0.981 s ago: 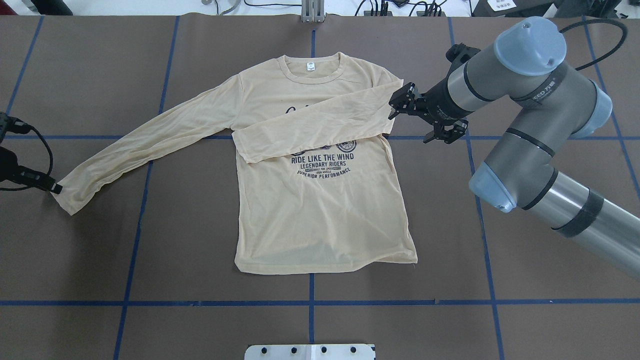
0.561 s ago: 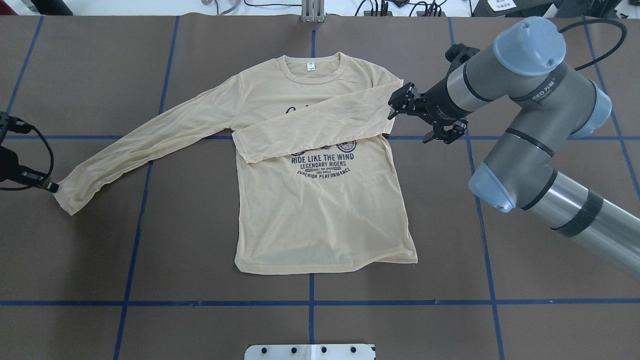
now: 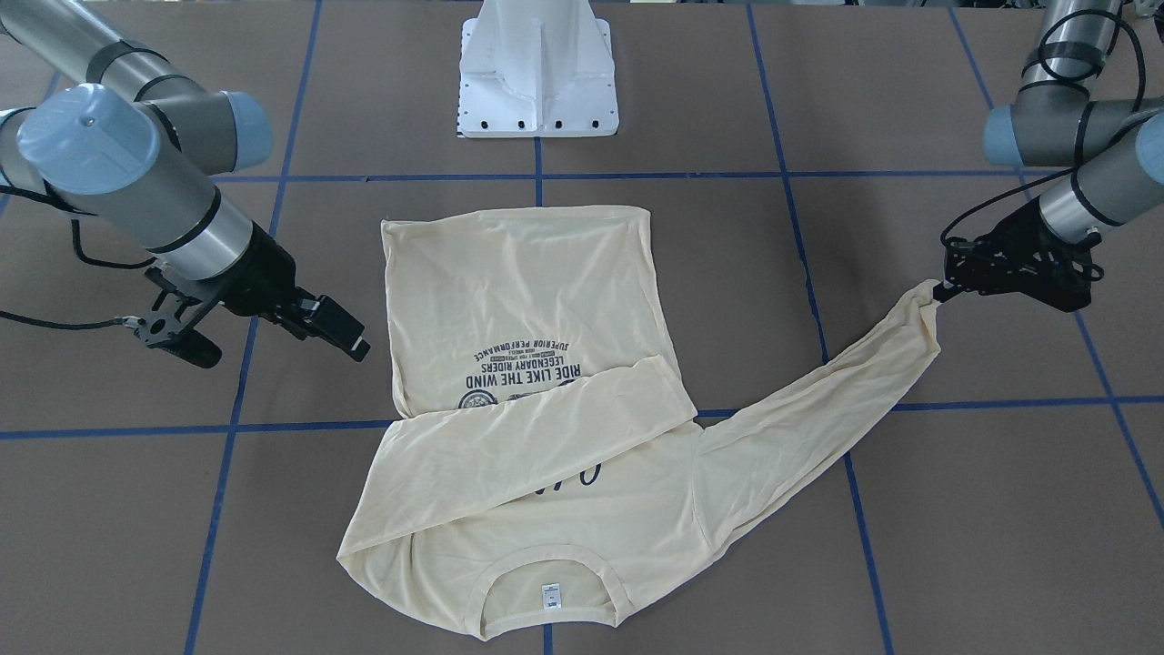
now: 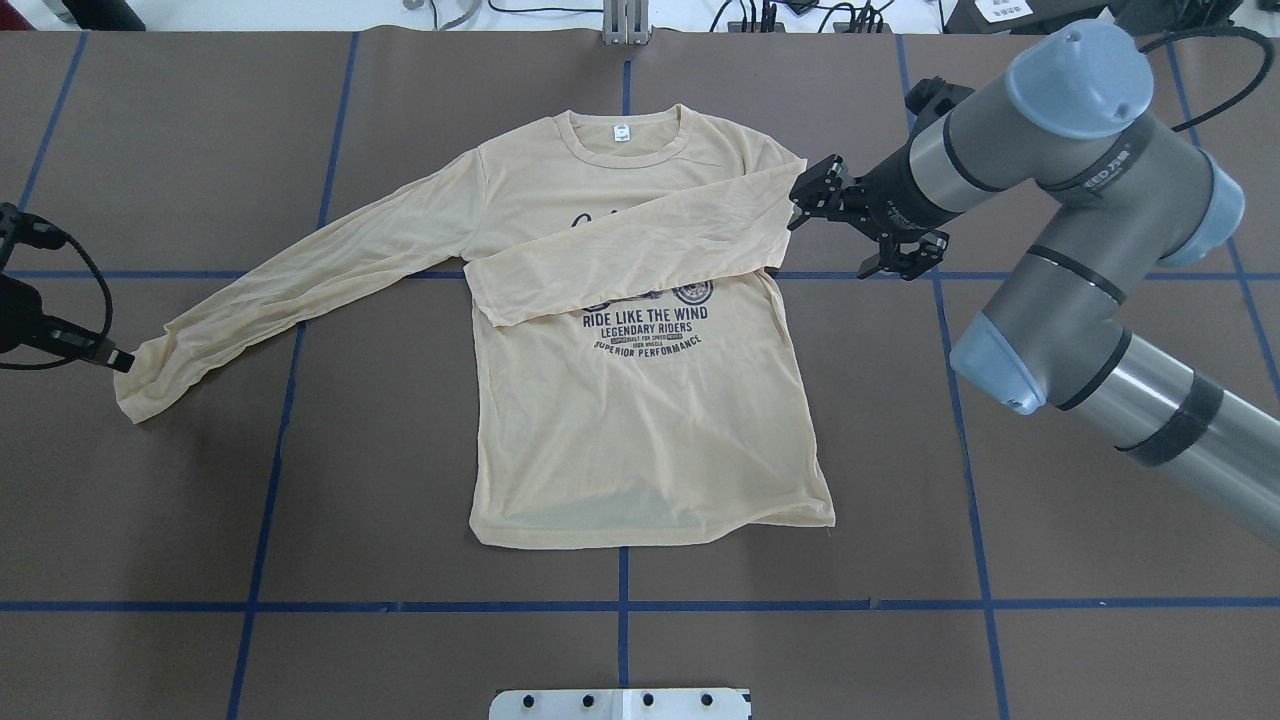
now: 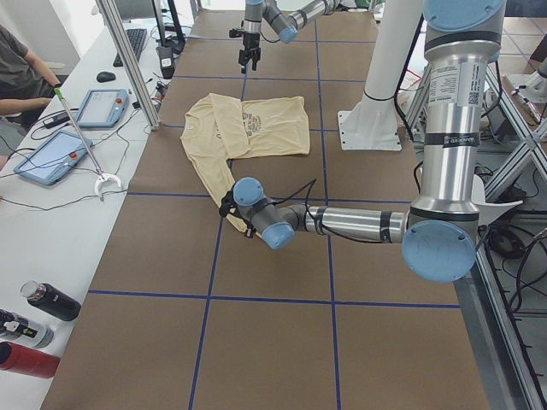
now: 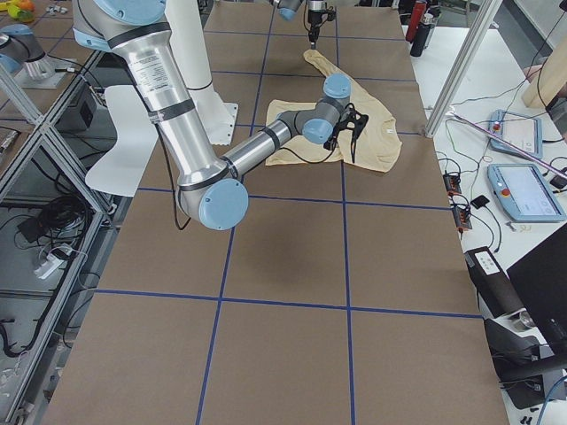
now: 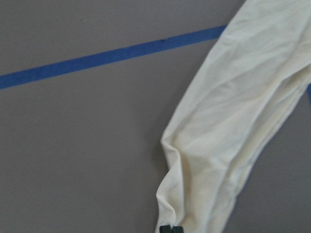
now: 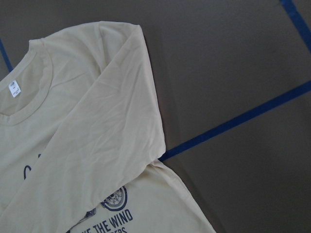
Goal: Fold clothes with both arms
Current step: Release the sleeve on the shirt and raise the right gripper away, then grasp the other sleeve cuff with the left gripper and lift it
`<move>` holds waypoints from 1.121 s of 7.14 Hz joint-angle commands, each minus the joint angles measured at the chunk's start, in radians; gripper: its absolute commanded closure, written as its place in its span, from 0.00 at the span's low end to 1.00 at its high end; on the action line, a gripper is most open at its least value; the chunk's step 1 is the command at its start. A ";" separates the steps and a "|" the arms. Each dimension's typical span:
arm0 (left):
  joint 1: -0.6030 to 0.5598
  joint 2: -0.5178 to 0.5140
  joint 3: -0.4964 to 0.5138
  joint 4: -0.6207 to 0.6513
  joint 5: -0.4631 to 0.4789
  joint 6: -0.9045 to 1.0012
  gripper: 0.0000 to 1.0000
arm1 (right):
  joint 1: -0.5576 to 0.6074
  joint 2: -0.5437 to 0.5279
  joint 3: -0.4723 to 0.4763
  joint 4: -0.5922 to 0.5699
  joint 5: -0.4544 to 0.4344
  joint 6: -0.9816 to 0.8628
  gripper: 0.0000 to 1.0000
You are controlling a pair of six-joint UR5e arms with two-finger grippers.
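My left claw [image 3: 939, 291] is pressed together on the cuff [image 3: 923, 300] of the outstretched sleeve [image 3: 818, 391], and the cuff end is bunched and raised slightly off the counter [image 4: 400, 600]. In the left wrist view one black fingertip shows at the bottom edge with cream cloth rising from it.

From that pinch the sleeve's long axis runs diagonally, away from the robot's base and toward its right, up to the shoulder of the T-shirt [image 4: 640, 430]. The shirt lies flat in the middle of the counter, print up, neck on the far side from the base.

I judge that the coming move depends on this: the chest lies to the right of my left claw, along that same diagonal, so the cuff has to travel rightward across the body.

The other sleeve [image 4: 630, 255] is already folded across the chest, over the top of the print.

My right claw [image 4: 812, 195] looks spread and is holding nothing. It hangs just beside the shirt's right shoulder, well apart from the free sleeve, so the left arm is the nearer one.
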 commanded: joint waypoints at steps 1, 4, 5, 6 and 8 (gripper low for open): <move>0.005 -0.150 -0.064 0.028 -0.012 -0.252 1.00 | 0.104 -0.068 0.000 0.000 0.096 -0.047 0.01; 0.068 -0.486 0.022 0.164 0.020 -0.524 1.00 | 0.160 -0.145 -0.017 -0.001 0.113 -0.203 0.01; 0.115 -0.582 0.077 0.163 0.059 -0.599 1.00 | 0.174 -0.162 -0.017 0.002 0.113 -0.210 0.01; 0.138 -0.627 0.088 0.155 0.098 -0.630 1.00 | 0.190 -0.183 -0.017 0.002 0.113 -0.235 0.01; 0.166 -0.737 0.141 0.151 0.152 -0.682 1.00 | 0.207 -0.200 -0.019 0.000 0.109 -0.262 0.01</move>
